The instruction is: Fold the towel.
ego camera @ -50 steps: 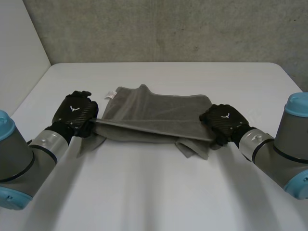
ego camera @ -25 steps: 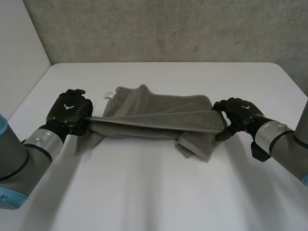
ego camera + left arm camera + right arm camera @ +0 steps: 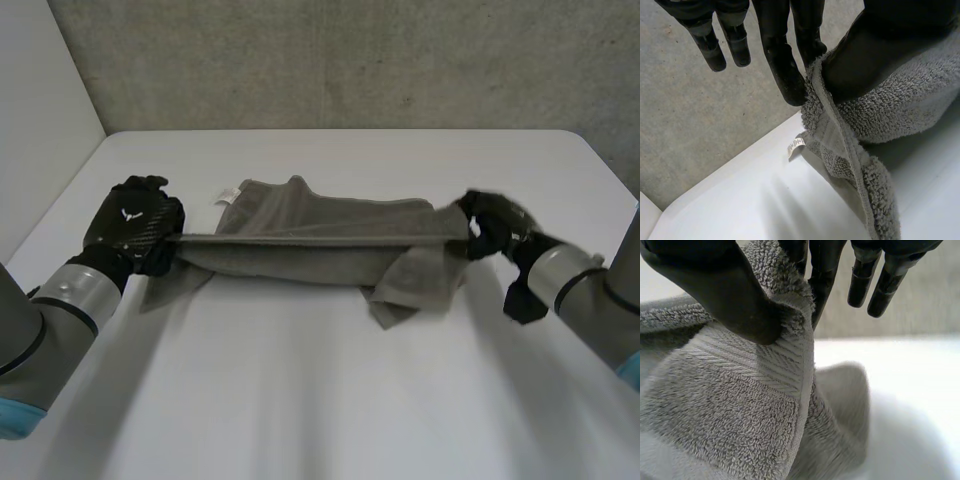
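Pinching one end of the grey terry-cloth towel (image 3: 320, 240) between thumb and straight fingers, the black left hand (image 3: 135, 225) holds it raised over the white table (image 3: 320, 390), with its outer fingers (image 3: 710, 47) clear of the cloth. The black right hand (image 3: 490, 222) pinches the opposite end, thumb (image 3: 725, 295) pressed onto the hem. Between them the upper edge runs taut and level. The rest sags onto the table, a loose corner drooping near the right hand. A small white label (image 3: 228, 196) lies at the far edge.

Towel (image 3: 320, 252) bridges left robot hand (image 3: 135, 225), right robot hand (image 3: 490, 222).
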